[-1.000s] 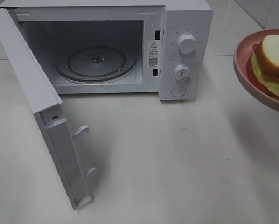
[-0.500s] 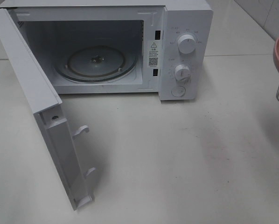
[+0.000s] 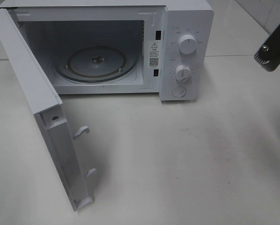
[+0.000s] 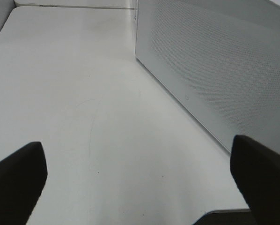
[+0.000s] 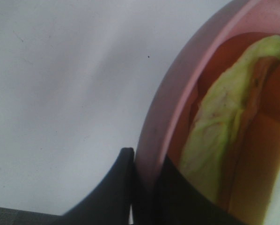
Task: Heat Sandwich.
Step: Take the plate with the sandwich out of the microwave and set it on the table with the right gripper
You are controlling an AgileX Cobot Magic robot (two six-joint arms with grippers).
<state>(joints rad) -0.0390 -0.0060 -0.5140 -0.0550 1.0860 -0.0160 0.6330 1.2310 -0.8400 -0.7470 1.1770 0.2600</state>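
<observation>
On the left, my left gripper (image 4: pixel 140 187) hangs wide open beside the microwave door (image 3: pixel 39 108), whose cavity waits open. At right, my right gripper (image 5: pixel 142 187) pinches the pink plate (image 5: pixel 170 108) rim; the sandwich (image 5: pixel 219 131) has swung out of the overhead view, off course.

The exterior high camera looks down and forward from the near side at a white box-shaped microwave oven (image 3: pixel 107 47) with its door swung open toward the viewer, standing far on a pale matte tabletop (image 3: pixel 177 159). The left wrist camera sits low, close to the same tabletop (image 4: pixel 84 117), facing along it beside the perforated white panel (image 4: pixel 215 65), its two dark fingers (image 4: pixel 16 183) framing the view. The right wrist camera looks from very close at the rim of a round pink plate (image 5: pixel 163 108), with pale tabletop beyond; the high view does not show the plate
</observation>
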